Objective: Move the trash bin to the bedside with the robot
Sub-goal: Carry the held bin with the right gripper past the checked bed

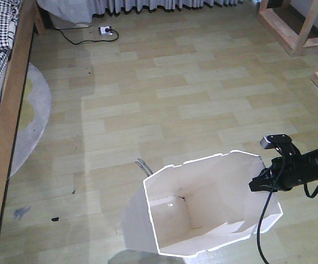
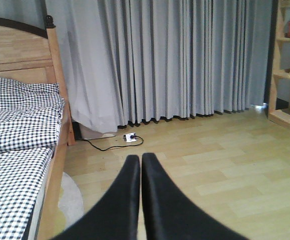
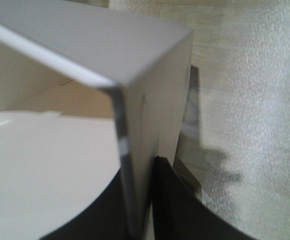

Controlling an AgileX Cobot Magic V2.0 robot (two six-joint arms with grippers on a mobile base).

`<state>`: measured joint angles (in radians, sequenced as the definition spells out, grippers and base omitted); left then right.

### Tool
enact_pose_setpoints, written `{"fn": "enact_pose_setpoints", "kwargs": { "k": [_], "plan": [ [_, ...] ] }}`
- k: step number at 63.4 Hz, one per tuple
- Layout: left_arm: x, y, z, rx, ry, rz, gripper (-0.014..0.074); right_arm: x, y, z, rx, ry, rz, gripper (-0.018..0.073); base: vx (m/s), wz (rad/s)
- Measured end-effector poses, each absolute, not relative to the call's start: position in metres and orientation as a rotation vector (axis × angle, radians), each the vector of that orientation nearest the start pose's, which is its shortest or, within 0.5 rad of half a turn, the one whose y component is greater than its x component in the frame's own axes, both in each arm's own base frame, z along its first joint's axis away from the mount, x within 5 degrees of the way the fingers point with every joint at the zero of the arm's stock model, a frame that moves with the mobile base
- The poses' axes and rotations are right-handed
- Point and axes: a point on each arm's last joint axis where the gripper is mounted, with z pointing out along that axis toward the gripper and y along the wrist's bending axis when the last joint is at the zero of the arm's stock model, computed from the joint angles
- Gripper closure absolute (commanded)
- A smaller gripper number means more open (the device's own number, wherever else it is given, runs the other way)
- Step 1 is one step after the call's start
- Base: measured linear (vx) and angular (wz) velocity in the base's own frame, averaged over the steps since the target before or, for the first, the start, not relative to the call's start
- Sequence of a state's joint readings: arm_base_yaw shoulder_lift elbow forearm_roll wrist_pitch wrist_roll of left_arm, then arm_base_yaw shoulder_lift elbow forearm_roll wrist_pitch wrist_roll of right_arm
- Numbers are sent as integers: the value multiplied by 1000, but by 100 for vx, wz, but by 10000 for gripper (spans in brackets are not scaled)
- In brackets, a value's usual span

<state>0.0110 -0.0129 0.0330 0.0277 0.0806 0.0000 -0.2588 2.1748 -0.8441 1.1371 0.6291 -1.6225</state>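
Two grippers: both mine, logged separately below.
Right gripper (image 1: 262, 184): closed on the trash bin's rim. It enters from the right edge of the front view, with black cables hanging below it.
Right jaws, wrist view: right gripper (image 3: 140, 172) straddles the bin's thin wall. One dark finger (image 3: 180, 205) is on the outer side and the other on the inner side, with the wall's edge running up between them, so this is a grip on the wall.
Trash bin (image 1: 224, 203): white and faceted, mouth open toward the camera, in the lower centre-right of the front view. The held section of rim is on its right side.
Trash bin, wrist view: the trash bin (image 3: 150, 90) fills the left and centre of the frame; one folded corner rises straight up from the jaws. The view is blurred.
Bin base: I cannot tell whether it rests flat on the floor.
Left gripper (image 2: 139, 157): closed, with both black fingers pressed together along their length. It sits at the bottom centre of its wrist view, pointing across the floor toward the curtain (image 2: 185, 60).
Bed (image 1: 7, 110): wooden frame and checked bedding run down the left edge of the front view, well apart from the bin.
Bed, left wrist view: the bed (image 2: 14, 125) fills the left side, with its post at upper left.
Floor (image 1: 175, 99): pale planks lie between bed and bin.
Power strip (image 1: 107, 31): on the floor near the top of the front view.
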Motion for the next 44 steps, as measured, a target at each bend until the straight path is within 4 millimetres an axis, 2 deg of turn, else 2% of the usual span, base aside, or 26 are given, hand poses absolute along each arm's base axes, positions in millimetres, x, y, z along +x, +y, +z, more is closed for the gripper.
{"fn": "enact_pose_setpoints", "kwargs": {
  "k": [44],
  "plan": [
    [57,1,195,11,1584,32,603,299,-29,26,-443,2761,726,564,19,16]
  ]
}}
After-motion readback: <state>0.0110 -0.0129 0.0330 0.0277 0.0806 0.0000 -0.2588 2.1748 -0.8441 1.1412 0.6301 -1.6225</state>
